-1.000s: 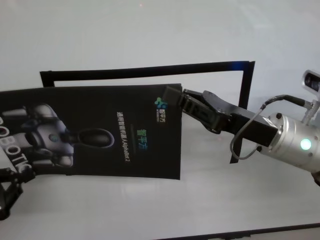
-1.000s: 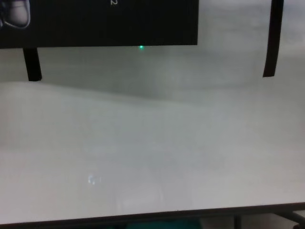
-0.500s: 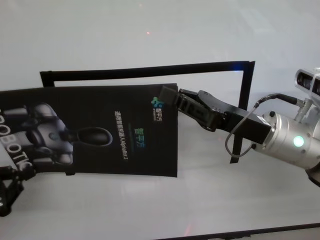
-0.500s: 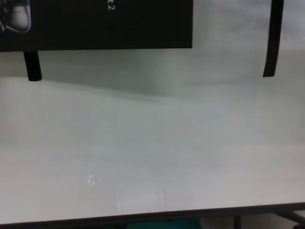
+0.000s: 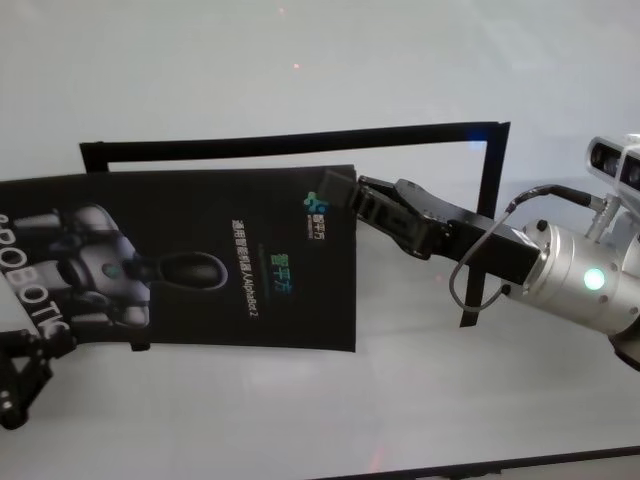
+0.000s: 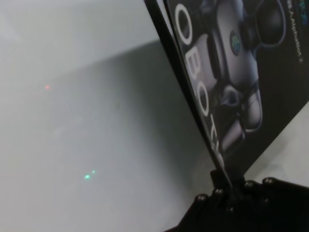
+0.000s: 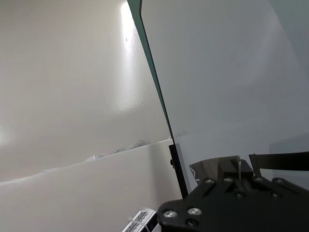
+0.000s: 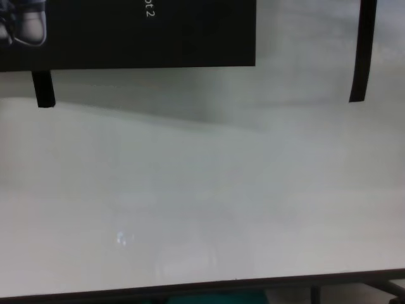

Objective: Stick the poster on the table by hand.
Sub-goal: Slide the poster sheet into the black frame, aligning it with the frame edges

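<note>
While both grippers grip it, the poster spans centre-left over the white counter, right gripper jaws pinching its upper right corner, left gripper jaws pinching its lower left edge, black tape frame behind.

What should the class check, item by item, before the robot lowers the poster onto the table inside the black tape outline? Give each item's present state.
1. Right gripper clamped on the far right corner of the poster: ok.
2. Left gripper clamped on the poster's left edge: ok; the left wrist view shows the sheet entering its jaws.
3. Poster stretched between both grippers without folds: ok.
4. Poster sits inside the tape outline: not ok; its left end passes beyond the outline's left corner, and a wide gap remains on the right.
5. Poster touching the table: cannot tell; a shadow below its near edge suggests it is raised.
</note>
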